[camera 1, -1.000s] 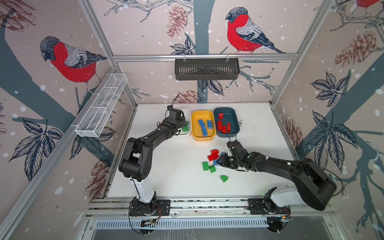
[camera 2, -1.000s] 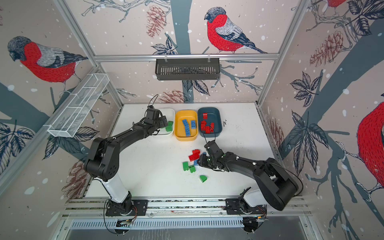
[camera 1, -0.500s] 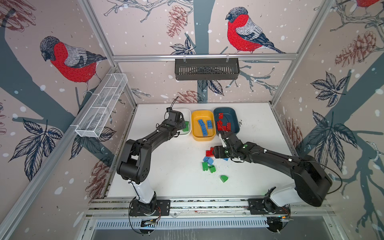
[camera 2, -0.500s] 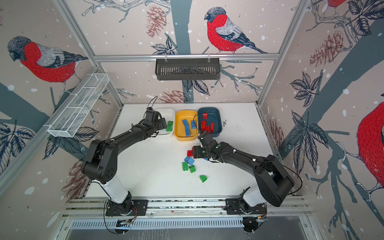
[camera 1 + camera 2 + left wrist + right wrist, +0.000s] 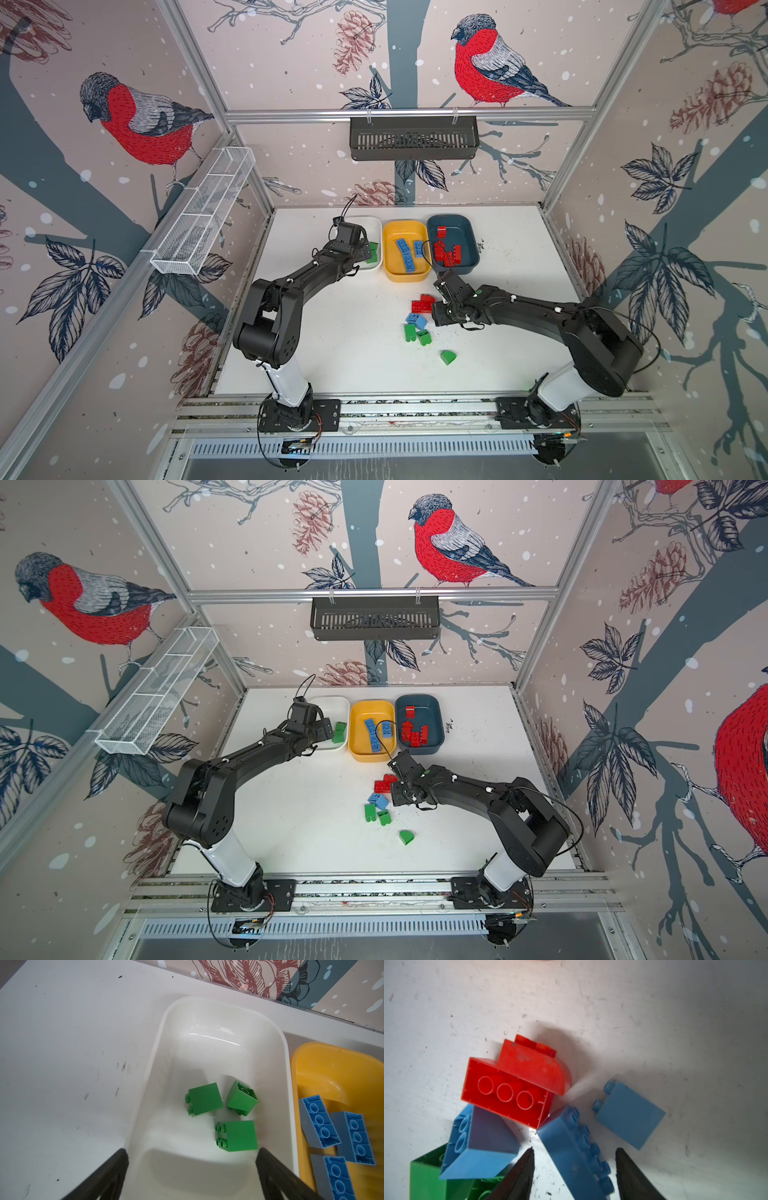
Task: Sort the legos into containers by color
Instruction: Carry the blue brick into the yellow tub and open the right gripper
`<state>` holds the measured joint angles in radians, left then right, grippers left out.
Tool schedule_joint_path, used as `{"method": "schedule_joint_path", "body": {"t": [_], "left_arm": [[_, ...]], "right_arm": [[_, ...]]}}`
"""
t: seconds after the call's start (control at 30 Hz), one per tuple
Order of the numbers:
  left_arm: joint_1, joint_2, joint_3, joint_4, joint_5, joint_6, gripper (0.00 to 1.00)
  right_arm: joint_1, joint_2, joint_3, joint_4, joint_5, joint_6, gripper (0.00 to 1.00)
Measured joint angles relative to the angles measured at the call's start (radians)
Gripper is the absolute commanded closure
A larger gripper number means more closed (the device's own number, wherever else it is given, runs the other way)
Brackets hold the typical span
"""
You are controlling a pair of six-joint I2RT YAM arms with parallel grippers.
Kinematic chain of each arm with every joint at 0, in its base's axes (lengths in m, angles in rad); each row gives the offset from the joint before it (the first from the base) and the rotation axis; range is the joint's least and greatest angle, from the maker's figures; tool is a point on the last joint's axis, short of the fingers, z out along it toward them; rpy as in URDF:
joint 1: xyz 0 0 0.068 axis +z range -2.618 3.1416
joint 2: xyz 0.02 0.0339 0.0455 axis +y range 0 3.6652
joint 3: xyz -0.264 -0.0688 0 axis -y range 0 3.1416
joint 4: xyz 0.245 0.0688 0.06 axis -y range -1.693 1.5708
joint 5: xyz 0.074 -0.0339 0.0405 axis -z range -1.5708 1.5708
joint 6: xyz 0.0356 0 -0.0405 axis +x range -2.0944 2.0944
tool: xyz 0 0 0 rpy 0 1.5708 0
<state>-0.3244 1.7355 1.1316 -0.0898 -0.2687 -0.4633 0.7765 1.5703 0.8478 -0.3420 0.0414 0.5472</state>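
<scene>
Right tool (image 5: 575,1148), jaws parted, straddles the long blue brick (image 5: 566,1147) on the table (image 5: 654,1022), whose long axis runs between them; left tool (image 5: 192,1149), spread wide, hangs well apart over the white tub (image 5: 207,1001).

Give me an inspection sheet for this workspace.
Surface: white tabletop, scuffed.
Job's things: green bricks in white tub; blue bricks in yellow tub; red bricks in teal tub; mixed loose pile mid-table.
Clutter: dark specks beside teal tub.
Grippers: left gripper open over white tub, empty; right gripper open, straddling long blue brick.
Cables: black cable arcs over yellow tub.
Surroundings: black basket, wire basket on walls.
</scene>
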Motion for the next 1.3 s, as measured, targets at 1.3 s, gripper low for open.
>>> {"method": "schedule_joint_path", "body": {"t": [1.3], "left_arm": [[0.000, -0.249, -0.131, -0.040, 0.266, 0.000, 0.03]], "right_arm": [[-0.040, 0.239, 0.395, 0.216, 0.085, -0.132, 0.73]]}}
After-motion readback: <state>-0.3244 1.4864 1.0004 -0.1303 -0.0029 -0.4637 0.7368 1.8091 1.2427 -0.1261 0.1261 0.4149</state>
